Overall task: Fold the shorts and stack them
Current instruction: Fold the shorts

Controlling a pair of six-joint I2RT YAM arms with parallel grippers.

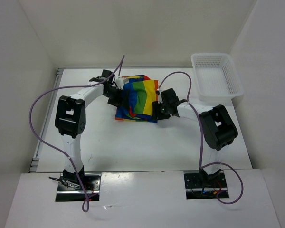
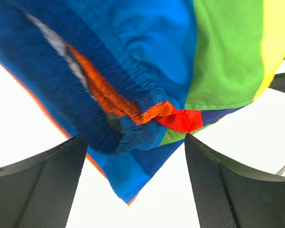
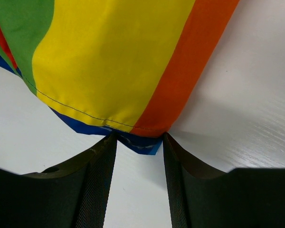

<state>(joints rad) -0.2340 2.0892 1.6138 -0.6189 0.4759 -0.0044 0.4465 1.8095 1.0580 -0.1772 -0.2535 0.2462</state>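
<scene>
The shorts [image 1: 138, 99] are lying folded in a crumpled bundle on the table [image 1: 133, 142], at its middle toward the far side and between the two arms. Their long axis is running roughly far to near, and the blue, green, yellow and orange stripes are following it. The gathered orange-and-blue waistband is facing the left gripper [image 2: 133, 192], whose fingers [image 2: 42, 190] are standing wide apart around a drooping corner without clamping it. The right gripper [image 3: 140, 142] is keeping a narrow gap, with a blue hem corner sitting between its tips; I cannot tell whether they are pinching it. A white basket [image 1: 216, 76] is sitting at the far right.
</scene>
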